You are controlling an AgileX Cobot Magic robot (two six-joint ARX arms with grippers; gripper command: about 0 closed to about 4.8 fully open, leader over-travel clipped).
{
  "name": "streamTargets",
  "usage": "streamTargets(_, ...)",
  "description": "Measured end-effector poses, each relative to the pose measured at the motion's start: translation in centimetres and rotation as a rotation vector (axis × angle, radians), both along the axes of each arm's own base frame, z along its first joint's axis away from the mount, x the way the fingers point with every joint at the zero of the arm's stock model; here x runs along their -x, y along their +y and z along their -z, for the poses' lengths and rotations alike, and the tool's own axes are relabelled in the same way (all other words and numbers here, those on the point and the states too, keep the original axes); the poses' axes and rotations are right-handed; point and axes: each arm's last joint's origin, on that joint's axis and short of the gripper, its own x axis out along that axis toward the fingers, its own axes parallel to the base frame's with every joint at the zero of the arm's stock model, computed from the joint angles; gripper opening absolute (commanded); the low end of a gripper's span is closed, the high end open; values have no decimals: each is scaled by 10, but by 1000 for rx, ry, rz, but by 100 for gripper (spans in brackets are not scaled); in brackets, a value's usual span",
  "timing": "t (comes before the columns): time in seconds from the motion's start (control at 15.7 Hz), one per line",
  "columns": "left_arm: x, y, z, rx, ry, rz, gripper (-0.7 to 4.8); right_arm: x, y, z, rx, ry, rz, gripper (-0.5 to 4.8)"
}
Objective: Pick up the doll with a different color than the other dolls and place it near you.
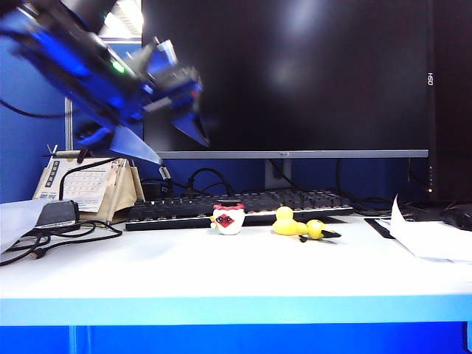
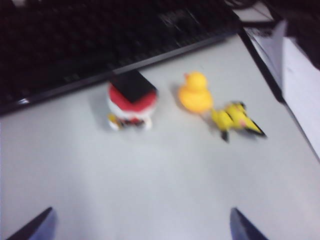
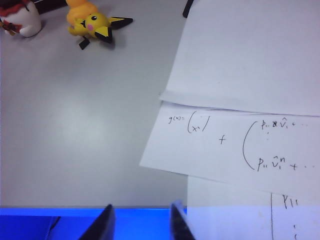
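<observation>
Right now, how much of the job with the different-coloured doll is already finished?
Nothing is done yet: the white doll stands by the keyboard, beside the two yellow dolls. In hand: the left gripper hangs open above the table, aimed toward the dolls, holding nothing. The right gripper is over the table's near edge by the papers. Left: grasp the white doll and place it near.

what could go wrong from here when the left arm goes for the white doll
1. The left gripper hangs open high above the table, and its wrist view is blurred, so its descent could miss the white doll.
2. The yellow dolls sit close beside the white doll; a wide open finger might knock them.
3. The keyboard lies right behind the doll, so a far finger could catch its edge.
</observation>
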Motion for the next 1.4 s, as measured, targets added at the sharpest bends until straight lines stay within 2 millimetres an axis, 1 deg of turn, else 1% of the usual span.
streamTargets(0.06, -13, -10, 6, 15, 34, 50, 479, 0, 0, 0, 0, 0, -1, 144)
streamTargets(0.13, -21, -19, 14, 22, 76, 103, 479, 0, 0, 0, 0, 0, 0, 144)
streamTargets(0.25, -33, -31, 26, 3, 124, 125, 479, 0, 0, 0, 0, 0, 0, 144)
streamTargets(0.38, -48, -37, 35, -21, 142, 122, 479, 0, 0, 0, 0, 0, 0, 144)
streamTargets(0.57, -74, -37, 32, -52, 69, 106, 479, 0, 0, 0, 0, 0, 0, 144)
streamTargets(0.64, -80, -37, 35, -62, 65, 104, 479, 0, 0, 0, 0, 0, 0, 144)
streamTargets(0.7, -89, -41, 39, -71, 68, 110, 479, 0, 0, 0, 0, 0, 0, 144)
streamTargets(0.89, -99, -47, 46, -69, 86, 141, 479, 0, 0, 0, 0, 0, 0, 144)
streamTargets(1.15, -107, -50, 59, -60, 75, 112, 479, 0, 0, 0, 0, 0, 0, 144)
streamTargets(1.4, -122, -58, 64, -59, 62, 106, 479, 0, 0, 0, 0, 0, 0, 144)
